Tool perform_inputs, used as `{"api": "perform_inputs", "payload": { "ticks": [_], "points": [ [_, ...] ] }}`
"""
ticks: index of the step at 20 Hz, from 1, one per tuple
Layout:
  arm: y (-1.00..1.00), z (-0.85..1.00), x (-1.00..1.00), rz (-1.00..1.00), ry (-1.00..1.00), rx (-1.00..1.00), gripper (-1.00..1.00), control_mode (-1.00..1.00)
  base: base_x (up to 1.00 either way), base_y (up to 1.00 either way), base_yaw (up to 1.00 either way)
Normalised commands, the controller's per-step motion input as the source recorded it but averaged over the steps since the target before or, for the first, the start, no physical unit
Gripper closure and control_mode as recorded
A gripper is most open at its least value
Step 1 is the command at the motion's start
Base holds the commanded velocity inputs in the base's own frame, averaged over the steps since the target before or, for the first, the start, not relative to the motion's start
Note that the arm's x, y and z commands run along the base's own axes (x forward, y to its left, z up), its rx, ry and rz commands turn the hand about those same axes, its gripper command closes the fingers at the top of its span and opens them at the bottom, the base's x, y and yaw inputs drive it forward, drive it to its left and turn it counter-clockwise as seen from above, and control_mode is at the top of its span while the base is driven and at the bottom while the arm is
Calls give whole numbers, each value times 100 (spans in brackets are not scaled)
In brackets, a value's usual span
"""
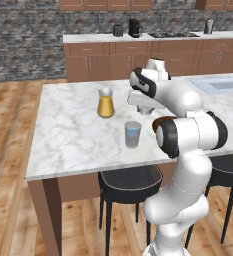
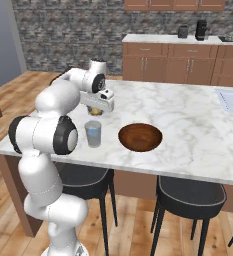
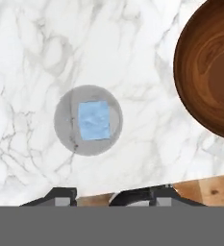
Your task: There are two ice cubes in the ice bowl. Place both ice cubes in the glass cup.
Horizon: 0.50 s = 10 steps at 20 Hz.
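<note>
Ice cube [image 3: 93, 120]: one pale blue block lying inside the glass cup [image 3: 65, 120]; whether a second sits beneath it you cannot tell. Expect it light, hard and slippery, so take it across two flat opposite faces. Glass cup: upright on the counter [image 3: 31, 48], thin-walled, probably easy to tip. Ice bowl [image 3: 209, 72]: just beside the cup, visible interior bare. Pincer [image 1: 147, 111]: above the cup; its opening and any load you cannot tell.

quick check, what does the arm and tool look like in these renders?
Glossy white rounded link shells with dark grey-black bands at the joints; no cables or markings visible. The arm rises on a bulbous white column. The tool is a white block; its small dark finger tips show in the hand view.
</note>
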Motion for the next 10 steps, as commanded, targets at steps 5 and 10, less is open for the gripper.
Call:
{"api": "perform_inputs", "payload": {
  "ticks": [5, 10],
  "points": [
    [50, -9, 9, -1, 11, -7, 100, -100, 0, 0, 0],
    [12, -39, 16, 0, 3, -4, 100, -100, 0, 0, 0]
  ]
}}
